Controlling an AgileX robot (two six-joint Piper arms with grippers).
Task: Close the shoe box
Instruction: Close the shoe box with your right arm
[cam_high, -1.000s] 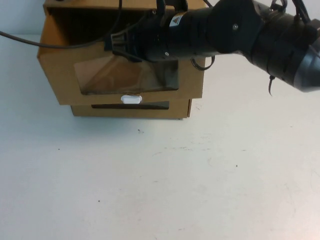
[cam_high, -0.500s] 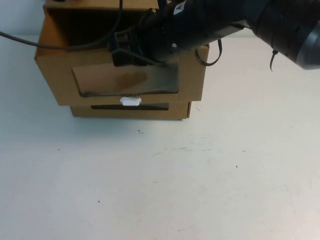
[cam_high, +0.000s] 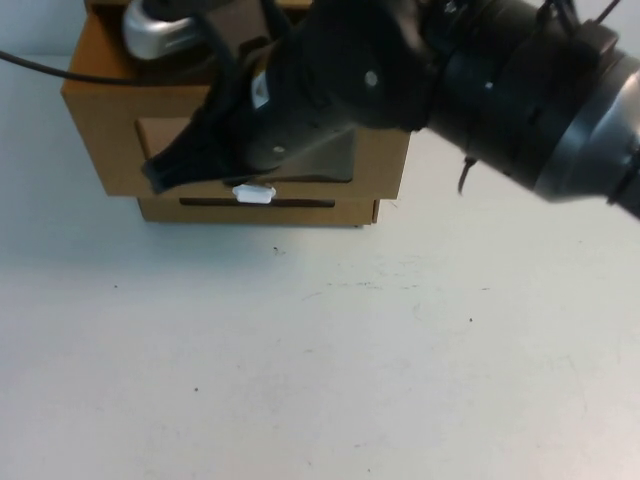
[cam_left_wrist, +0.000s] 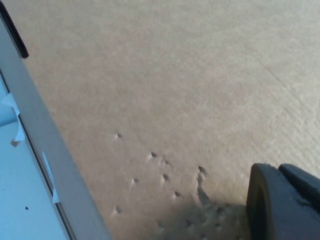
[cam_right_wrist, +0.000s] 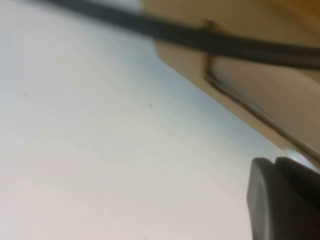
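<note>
The shoe box (cam_high: 100, 140) is the upper brown cardboard box, with a clear window and a white pull tab (cam_high: 253, 193) below it. It sits on a like box (cam_high: 355, 210). My right gripper (cam_high: 160, 175) reaches in from the right across the shoe box's front, its black fingers together at the window's left lower corner, just left of the tab. In the right wrist view, the box's edge (cam_right_wrist: 235, 95) and the table show. My left gripper (cam_left_wrist: 272, 205) is close against a plain cardboard surface (cam_left_wrist: 175, 90). A silver part of the left arm (cam_high: 155, 30) shows over the box's top.
The white table (cam_high: 320, 360) stretches in front of the boxes. The thick black right arm (cam_high: 520, 90) covers much of the box's front and right side. A black cable (cam_high: 50, 68) runs off to the left in front of the box.
My right arm has swung down and left across the box front. The tab and front face sit slightly farther back. The silver left arm part has come into view at the top.
</note>
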